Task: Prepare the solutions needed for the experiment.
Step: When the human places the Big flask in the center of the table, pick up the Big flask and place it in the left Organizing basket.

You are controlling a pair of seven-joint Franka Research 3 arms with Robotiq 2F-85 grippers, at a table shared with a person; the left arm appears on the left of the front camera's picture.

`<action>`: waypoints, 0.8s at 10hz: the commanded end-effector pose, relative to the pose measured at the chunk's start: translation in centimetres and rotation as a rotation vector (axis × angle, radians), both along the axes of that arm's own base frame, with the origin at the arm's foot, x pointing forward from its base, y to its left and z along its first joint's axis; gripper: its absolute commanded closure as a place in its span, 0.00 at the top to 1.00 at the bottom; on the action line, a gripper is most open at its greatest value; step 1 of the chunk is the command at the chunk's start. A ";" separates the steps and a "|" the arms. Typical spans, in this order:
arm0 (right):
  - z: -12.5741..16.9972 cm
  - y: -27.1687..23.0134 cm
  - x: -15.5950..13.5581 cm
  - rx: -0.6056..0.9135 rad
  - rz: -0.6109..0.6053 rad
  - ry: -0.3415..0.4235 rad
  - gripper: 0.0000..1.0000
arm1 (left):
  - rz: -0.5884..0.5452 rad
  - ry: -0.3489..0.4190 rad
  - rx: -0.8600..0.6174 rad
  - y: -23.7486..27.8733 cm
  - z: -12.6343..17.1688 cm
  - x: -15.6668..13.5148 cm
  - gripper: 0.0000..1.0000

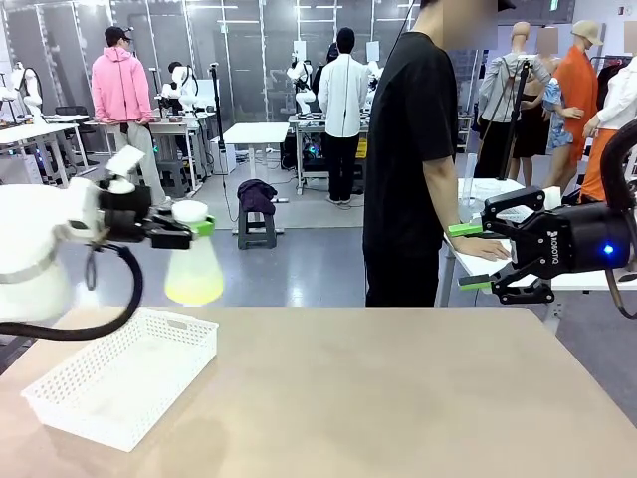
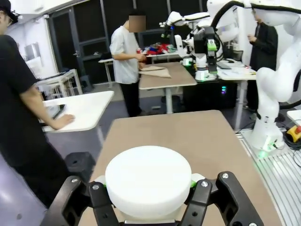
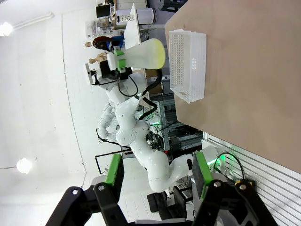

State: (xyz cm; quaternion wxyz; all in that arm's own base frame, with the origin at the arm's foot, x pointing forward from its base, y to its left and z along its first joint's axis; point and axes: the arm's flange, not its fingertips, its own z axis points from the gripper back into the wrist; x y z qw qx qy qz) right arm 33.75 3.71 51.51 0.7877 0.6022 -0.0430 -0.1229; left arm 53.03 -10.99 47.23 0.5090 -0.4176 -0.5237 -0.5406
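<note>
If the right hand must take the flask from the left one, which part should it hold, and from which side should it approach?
Probably the wide lower body of the flask, approached from the robot's right. The left hand is shut on the narrow neck under the white cap, so that part is occupied. The flask hangs upright above the white basket; the right hand is open, its fingers already pointing toward it.

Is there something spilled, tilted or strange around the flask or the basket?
Nothing stands out. The left gripper holds the flask upright by its neck above the white basket; the yellow-green liquid sits level inside. No spill shows on the table.
</note>
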 end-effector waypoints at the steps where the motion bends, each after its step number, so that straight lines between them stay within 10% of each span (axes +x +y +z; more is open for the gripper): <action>1: 0.1 0.0 0.1 0.015 0.001 -0.009 0.74 | 0.065 -0.006 0.018 3.9 1.5 -2.1 0.00; 8: 0.1 0.0 0.1 0.015 0.001 -0.009 0.74 | 0.259 0.049 -0.105 13.3 -3.6 -5.7 0.00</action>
